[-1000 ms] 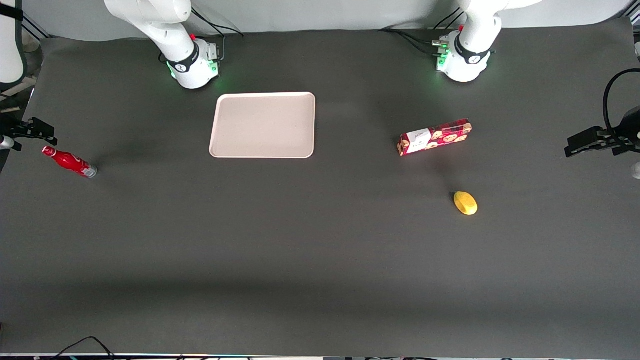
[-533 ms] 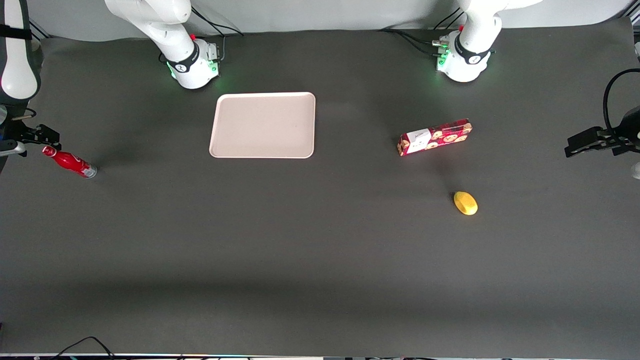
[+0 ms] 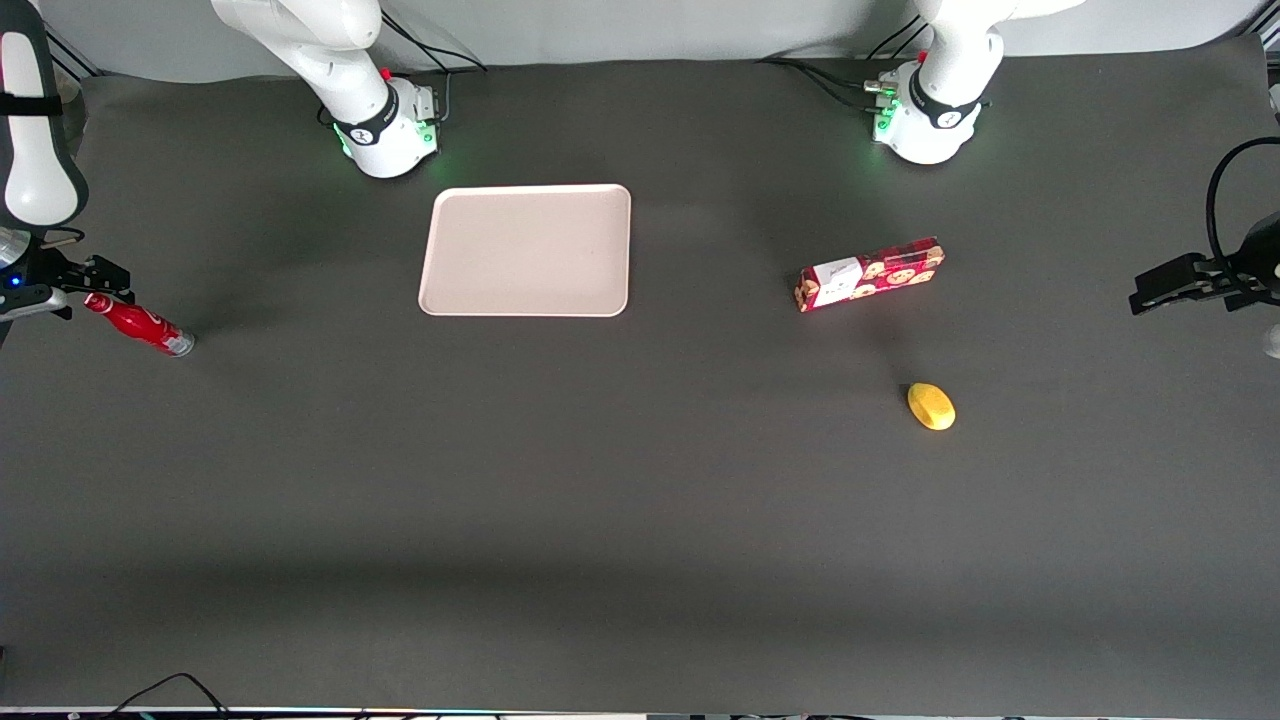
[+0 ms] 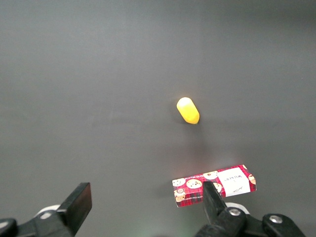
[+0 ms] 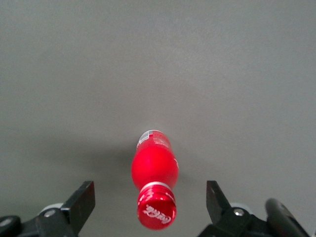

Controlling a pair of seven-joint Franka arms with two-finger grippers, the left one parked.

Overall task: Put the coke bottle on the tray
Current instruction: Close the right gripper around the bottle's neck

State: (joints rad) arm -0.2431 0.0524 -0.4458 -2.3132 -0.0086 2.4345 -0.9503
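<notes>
gripper (image 5: 148, 202) held above coke bottle (image 5: 154, 185) cap | fingers apart (no contact) | tray (image 3: 527, 250) well apart

From my remote station I could read little. The red cap of the coke bottle (image 5: 156, 208) carried white Coca-Cola script, and the same white script ran along its side (image 3: 139, 325). The cookie box (image 4: 215, 185) had a white label with dark lettering too small for me to make out. The tool (image 5: 150, 202) hung just above the cap, its fingers spread wide to either side of the bottle; it bore no marking I could read.
</notes>
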